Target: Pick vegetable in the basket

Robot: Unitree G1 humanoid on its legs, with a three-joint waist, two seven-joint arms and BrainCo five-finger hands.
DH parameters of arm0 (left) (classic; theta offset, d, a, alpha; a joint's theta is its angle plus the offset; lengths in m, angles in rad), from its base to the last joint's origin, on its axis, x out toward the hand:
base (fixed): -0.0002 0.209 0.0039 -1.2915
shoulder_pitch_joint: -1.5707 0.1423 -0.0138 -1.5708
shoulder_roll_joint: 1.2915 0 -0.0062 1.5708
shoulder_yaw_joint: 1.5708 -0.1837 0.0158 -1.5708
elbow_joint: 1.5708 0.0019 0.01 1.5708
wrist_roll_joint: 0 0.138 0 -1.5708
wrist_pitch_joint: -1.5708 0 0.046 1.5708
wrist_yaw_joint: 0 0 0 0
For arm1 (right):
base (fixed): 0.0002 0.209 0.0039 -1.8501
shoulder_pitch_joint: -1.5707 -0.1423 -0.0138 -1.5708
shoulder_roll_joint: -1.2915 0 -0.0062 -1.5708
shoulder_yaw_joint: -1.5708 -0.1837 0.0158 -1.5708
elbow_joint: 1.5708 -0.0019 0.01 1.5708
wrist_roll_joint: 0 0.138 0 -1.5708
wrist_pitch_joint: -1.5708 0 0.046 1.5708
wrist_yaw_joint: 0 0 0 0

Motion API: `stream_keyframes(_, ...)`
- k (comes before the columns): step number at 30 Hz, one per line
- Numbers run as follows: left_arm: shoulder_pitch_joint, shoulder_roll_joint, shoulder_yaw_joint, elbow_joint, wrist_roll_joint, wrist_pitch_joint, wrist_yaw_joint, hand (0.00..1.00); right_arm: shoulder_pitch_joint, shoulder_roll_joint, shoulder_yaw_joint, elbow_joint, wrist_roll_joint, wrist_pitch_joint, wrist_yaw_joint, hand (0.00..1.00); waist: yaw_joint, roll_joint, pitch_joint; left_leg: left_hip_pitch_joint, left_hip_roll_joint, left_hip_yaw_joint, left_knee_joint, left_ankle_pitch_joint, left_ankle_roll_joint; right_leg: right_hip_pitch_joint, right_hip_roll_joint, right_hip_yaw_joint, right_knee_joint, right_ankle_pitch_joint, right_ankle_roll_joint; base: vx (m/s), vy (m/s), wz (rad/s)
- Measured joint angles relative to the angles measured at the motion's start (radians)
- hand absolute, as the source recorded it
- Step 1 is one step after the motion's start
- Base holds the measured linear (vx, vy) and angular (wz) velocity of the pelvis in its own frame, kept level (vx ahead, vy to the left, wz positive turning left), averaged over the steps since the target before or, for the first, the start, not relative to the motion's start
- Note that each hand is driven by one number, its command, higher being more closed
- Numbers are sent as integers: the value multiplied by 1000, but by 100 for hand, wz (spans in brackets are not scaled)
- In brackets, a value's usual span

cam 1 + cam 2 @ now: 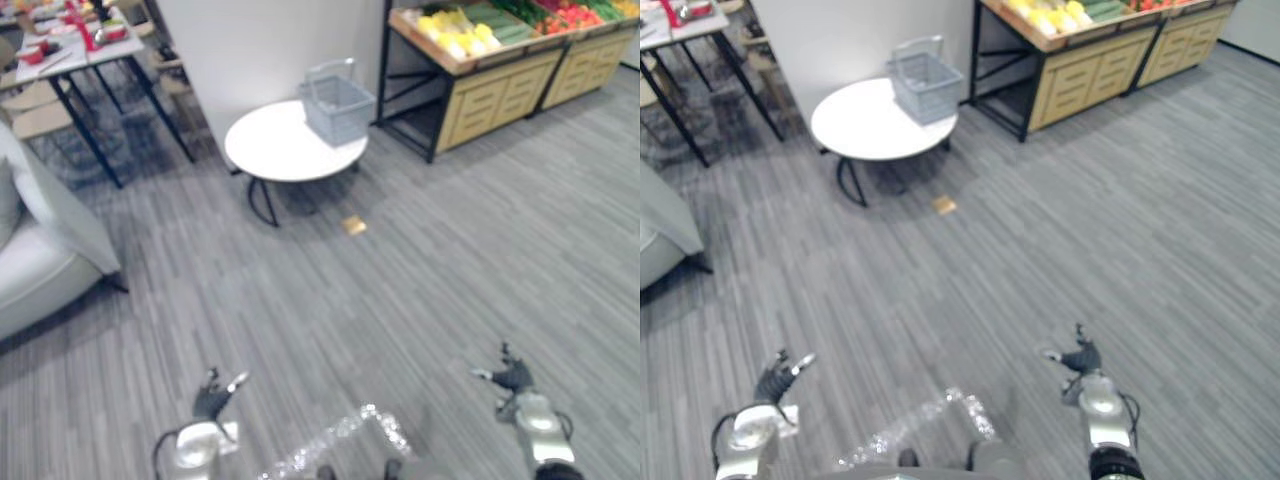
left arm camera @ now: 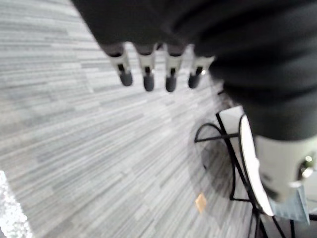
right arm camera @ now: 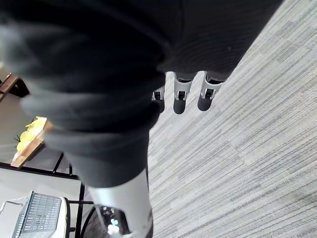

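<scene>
A grey wire basket [image 1: 338,103] with an upright handle stands on the far right part of a round white table [image 1: 275,148]. Behind it to the right, a wooden produce stand [image 1: 500,60] holds yellow vegetables [image 1: 457,30], green ones [image 1: 500,20] and red ones [image 1: 570,15]. My left hand [image 1: 212,398] hangs low at the lower left over the floor, fingers relaxed and holding nothing. My right hand [image 1: 513,378] hangs at the lower right, also relaxed and holding nothing. Both hands are far from the basket and the stand. In the left wrist view the fingers [image 2: 148,82] point over grey floor.
Grey plank floor lies between me and the table. A small tan scrap [image 1: 353,225] lies on the floor near the table. A pale sofa [image 1: 40,250] is at the left. A dining table [image 1: 70,50] with red items stands at the far left. A white wall panel [image 1: 250,45] rises behind the round table.
</scene>
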Motion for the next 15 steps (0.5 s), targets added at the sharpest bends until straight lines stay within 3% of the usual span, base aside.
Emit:
stream_keyframes(1, -7, 1, 8, -1, -1, 4, 0, 0, -9, -2, 12, -19, 1, 0, -12, 0, 3, 28, 24, -124, 77, -6, 289, -6, 22, 22, 31, 0, -1, -3, -15, 73, -131, -17)
stream_keyframes(3, -3, -2, 7, -1, -2, 5, 13, 0, -14, -9, 33, -67, 1, 1, -34, 0, 20, 35, 69, -275, 145, -21, 587, -10, 47, 75, 54, 11, -1, -21, -50, 174, -59, -22)
stream_keyframes(4, -3, -3, 2, -1, -3, 5, 16, 0, -15, -13, 32, -82, 1, 1, -40, 0, 25, 30, 73, -302, 142, -26, 592, -15, 42, 86, 51, 15, -10, -25, -49, 328, 15, -22)
stream_keyframes(7, 0, -8, -4, -16, -34, 4, 21, 0, -80, -56, 32, -116, 3, 1, -66, 0, 44, 10, 82, -373, 94, 35, 266, 21, 14, 117, 12, 43, -79, -37, -33, 340, 85, -23)
stream_keyframes(8, 1, -16, -5, -25, -34, 4, 21, 0, -121, -86, 30, -116, 8, 1, -71, 0, 55, 19, 76, -381, 68, 55, 72, 78, 11, 125, 1, 60, -110, -43, -22, 441, 152, -37)
stream_keyframes(9, 2, -19, -5, -29, -34, 3, 20, 0, -139, -102, 31, -116, 8, 1, -74, 0, 59, 31, 70, -379, 58, 51, -15, 105, 12, 134, 0, 67, -127, -49, -13, 490, 215, -42)
stream_keyframes(10, 15, -20, -4, -38, -33, 2, 20, 0, -166, -119, 32, -116, 7, 0, -84, 0, 74, 29, 69, -379, 38, 35, -87, 171, 34, 146, -13, 81, -126, -83, 8, 677, 274, -43)
stream_keyframes(11, 32, -12, 0, -40, -29, 2, 18, 0, -164, -110, 33, -121, -7, 0, -91, 0, 94, -13, 52, -363, -10, 27, -72, 198, 36, 139, -57, 96, -48, -125, 43, 602, 220, -44)
stream_keyframes(12, 39, -17, 4, -40, -29, 3, 18, 0, -162, -108, 34, -126, -14, 1, -90, 0, 104, -29, 49, -356, -30, 22, -55, 204, 51, 109, -77, 97, 36, -140, 56, 681, 197, -36)
stream_keyframes(13, 61, -33, 8, -41, -28, 2, 18, 0, -159, -100, 30, -150, -36, 4, -90, 0, 110, -40, 52, -326, -45, 23, -5, 197, 140, 57, -97, 101, 247, -127, 93, 700, 176, -9)
stream_keyframes(14, 83, -33, 6, -41, -28, 4, 15, 0, -161, -74, 29, -186, -56, 10, -96, 0, 98, -69, 62, -266, -73, 23, 34, 131, 150, 0, -121, 127, 487, -40, 206, 716, 180, 9)
stream_keyframes(15, 89, -33, 6, -41, -27, 6, 12, 0, -165, -65, 32, -208, -76, 18, -101, 0, 88, -75, 65, -230, -81, 15, 38, 104, 154, -31, -122, 139, 602, 15, 243, 709, 127, 38)
